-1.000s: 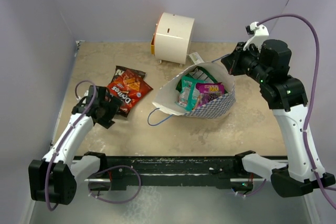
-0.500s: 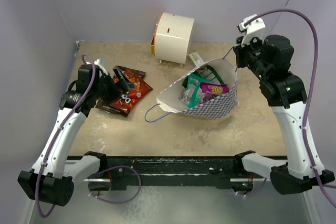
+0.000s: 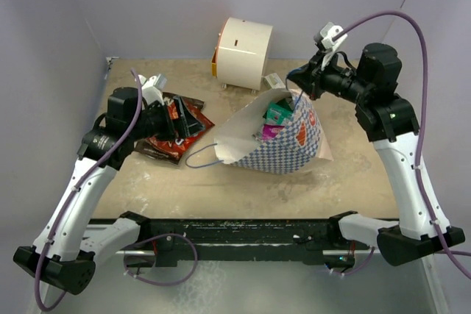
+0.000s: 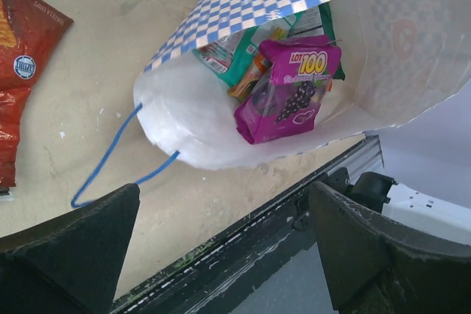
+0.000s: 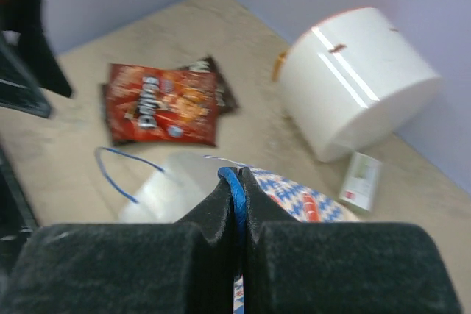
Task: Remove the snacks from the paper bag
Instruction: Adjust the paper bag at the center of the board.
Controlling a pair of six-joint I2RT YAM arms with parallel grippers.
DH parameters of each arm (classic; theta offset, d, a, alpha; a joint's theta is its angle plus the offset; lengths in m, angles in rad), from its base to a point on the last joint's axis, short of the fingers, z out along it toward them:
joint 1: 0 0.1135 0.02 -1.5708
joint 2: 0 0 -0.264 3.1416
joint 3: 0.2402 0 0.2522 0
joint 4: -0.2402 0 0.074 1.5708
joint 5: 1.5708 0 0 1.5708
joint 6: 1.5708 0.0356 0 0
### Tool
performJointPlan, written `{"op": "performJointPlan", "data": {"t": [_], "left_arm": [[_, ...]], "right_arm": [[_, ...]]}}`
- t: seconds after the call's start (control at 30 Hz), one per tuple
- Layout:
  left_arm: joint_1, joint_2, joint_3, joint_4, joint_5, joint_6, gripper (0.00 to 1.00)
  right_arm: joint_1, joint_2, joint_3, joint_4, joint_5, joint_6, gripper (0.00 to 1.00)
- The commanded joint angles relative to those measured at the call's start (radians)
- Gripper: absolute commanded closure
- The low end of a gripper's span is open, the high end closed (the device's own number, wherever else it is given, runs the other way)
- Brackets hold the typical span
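Jaws of the left gripper (image 4: 224,255) stand wide apart and hold nothing, facing the mouth of the paper bag (image 3: 283,141), which leans on the counter (image 3: 353,174). Inside it show a purple packet (image 4: 287,86) and a teal packet (image 3: 278,113). Left of it lies the chips bag (image 5: 165,104). The right gripper (image 5: 237,178) has its jaws pressed together on one blue string handle (image 5: 235,187) at the bag's far rim. Behind stands a white cylindrical appliance (image 3: 244,51).

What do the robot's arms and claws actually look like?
Both arms are alike: the left arm and right arm have slim white links joined by chunky black joints. A purple cable loops along each. Each wrist carries a small white camera box. The left gripper and right gripper each have two blocky matte-black fingers, with no markings visible.
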Motion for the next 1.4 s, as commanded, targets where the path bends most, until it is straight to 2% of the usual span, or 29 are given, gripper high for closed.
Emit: {"op": "performJointPlan", "data": {"t": [0.0,0.1,0.2,0.3,0.4,0.47,0.6,0.8,0.9,0.97,1.0,1.03,1.1,1.17,1.3,1.37], "left_arm": [[-0.020,-0.008,0.031,-0.009,-0.030,0.076,0.01],[-0.021,0.004,0.011,-0.034,-0.053,0.078,0.01],[-0.023,0.023,-0.027,-0.037,-0.019,0.066,0.01],[-0.024,0.038,-0.055,-0.033,0.045,0.055,0.01],[-0.027,0.031,-0.070,-0.026,0.081,0.056,0.02],[-0.042,0.009,-0.078,-0.003,0.083,0.052,0.04],[-0.145,-0.028,-0.112,0.097,0.054,0.004,0.07],[-0.479,0.061,-0.102,0.174,-0.189,0.003,0.19],[-0.566,0.144,-0.069,0.200,-0.287,0.054,0.26],[-0.579,0.185,-0.025,0.135,-0.364,0.052,0.31],[-0.579,0.182,-0.018,0.107,-0.408,0.039,0.30],[-0.579,0.166,-0.028,0.088,-0.443,0.031,0.25],[-0.577,0.117,-0.057,0.051,-0.513,0.018,0.09],[-0.572,0.073,-0.084,-0.005,-0.567,0.008,0.00],[-0.501,0.054,-0.149,-0.071,-0.502,-0.019,0.01],[-0.456,0.067,-0.207,0.021,-0.377,-0.015,0.01]], "right_arm": [[0.028,-0.054,-0.065,0.269,-0.238,0.298,1.00],[0.032,-0.065,-0.101,0.262,-0.198,0.434,1.00],[0.032,-0.091,-0.179,0.310,-0.179,0.621,1.00],[0.032,-0.097,-0.203,0.186,-0.144,0.720,1.00],[0.032,-0.102,-0.203,0.024,-0.089,0.659,1.00],[0.031,-0.121,-0.224,-0.021,-0.087,0.618,1.00],[0.030,-0.140,-0.222,-0.080,-0.021,0.483,1.00],[0.030,-0.105,-0.144,-0.197,0.068,0.324,1.00],[0.030,-0.091,-0.091,-0.249,0.093,0.280,1.00],[0.030,-0.084,-0.052,-0.279,0.124,0.250,1.00],[0.030,-0.079,-0.034,-0.292,0.150,0.232,1.00],[0.030,-0.078,-0.019,-0.300,0.175,0.223,1.00],[0.030,-0.079,-0.006,-0.297,0.186,0.205,1.00],[0.030,-0.077,-0.004,-0.285,0.185,0.193,1.00],[0.030,-0.055,0.034,-0.307,0.178,0.171,1.00],[0.030,-0.052,0.052,-0.308,0.183,0.165,1.00]]}}
